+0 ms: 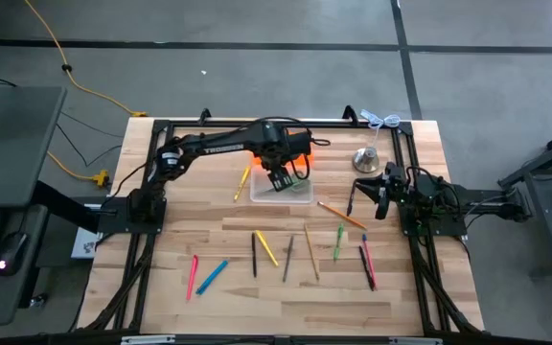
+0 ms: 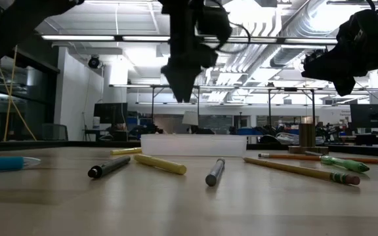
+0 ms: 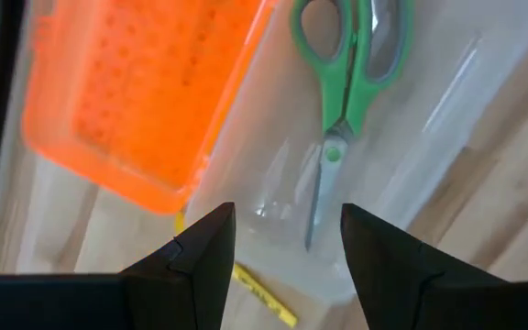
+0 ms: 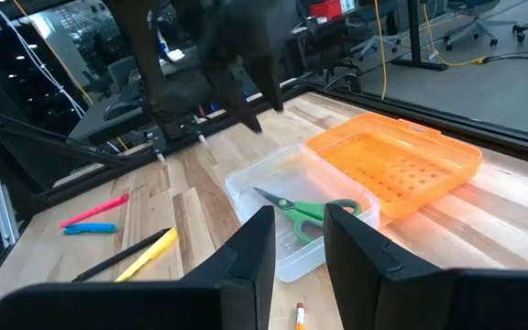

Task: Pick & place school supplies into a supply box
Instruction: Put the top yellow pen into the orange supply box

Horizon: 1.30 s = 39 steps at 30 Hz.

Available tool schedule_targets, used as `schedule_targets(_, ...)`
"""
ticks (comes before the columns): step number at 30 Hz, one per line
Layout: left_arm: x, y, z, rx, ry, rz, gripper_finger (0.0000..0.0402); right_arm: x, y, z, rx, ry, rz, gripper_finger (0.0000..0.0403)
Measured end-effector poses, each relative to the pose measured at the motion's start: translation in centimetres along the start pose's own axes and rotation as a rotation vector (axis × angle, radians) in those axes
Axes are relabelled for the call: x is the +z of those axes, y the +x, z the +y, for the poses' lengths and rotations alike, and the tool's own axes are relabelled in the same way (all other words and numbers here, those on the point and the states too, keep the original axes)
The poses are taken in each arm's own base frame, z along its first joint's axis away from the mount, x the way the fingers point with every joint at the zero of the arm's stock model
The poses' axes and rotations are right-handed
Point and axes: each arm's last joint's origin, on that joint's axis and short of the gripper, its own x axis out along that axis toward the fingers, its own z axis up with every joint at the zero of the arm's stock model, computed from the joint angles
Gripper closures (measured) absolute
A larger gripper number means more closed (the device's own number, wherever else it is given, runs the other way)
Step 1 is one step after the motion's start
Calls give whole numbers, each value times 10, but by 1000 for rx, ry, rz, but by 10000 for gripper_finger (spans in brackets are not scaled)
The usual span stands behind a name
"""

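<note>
The left gripper (image 1: 278, 179) hangs above the clear box (image 1: 282, 188) at the far middle of the table (image 1: 401, 287), its fingers (image 3: 204, 261) spread apart and empty. In the left wrist view the gap between them looks straight down on the green-handled scissors (image 3: 342, 101), which lie inside the box, blades closed. The box sits just beside an orange lid (image 1: 297, 153) on its far side; whether the two touch cannot be told. A yellow pencil (image 1: 242, 183) lies slanted just left of the box.

The right gripper (image 1: 379, 196) waits over the table's right side, near a silver lamp base. Its fingers (image 4: 250, 252) stand a little apart with nothing between them, pointing toward the box.

The rest of the supplies lie spread over the near half of the table. An orange pencil (image 1: 341, 215) lies to the right of the box. Nearer, from left: a pink marker (image 1: 193, 275), a blue marker (image 1: 212, 276), a black pen (image 1: 254, 254), a yellow marker (image 1: 266, 248), a dark pencil (image 1: 287, 259), a brown pencil (image 1: 310, 254), a green pen (image 1: 338, 241), and two pens (image 1: 367, 264) lying close together at the right. All rest flat on the wood, apart from the box.

In the low view the left gripper shows as a dark shape hanging above the box, clear of its rim.
</note>
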Motion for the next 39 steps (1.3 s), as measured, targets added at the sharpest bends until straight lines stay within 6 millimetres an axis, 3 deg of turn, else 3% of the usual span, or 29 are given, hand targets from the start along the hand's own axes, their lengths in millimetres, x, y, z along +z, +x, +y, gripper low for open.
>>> schedule_targets(8, -14, -40, 4, -7, -47, -74, 176, 0, 0, 0, 4, 61, 2, 329)
schedule_targets(21, -42, -75, -24, 48, -6, -98, 176, 0, 0, 2, 72, 88, 25, 329)
schedule_targets(31, -98, -96, -35, 119, -120, -122, 176, 0, 0, 2, 68, 84, 23, 329)
schedule_targets(39, -141, -86, -26, 82, -296, -167, 176, 0, 0, 2, 68, 86, 22, 329)
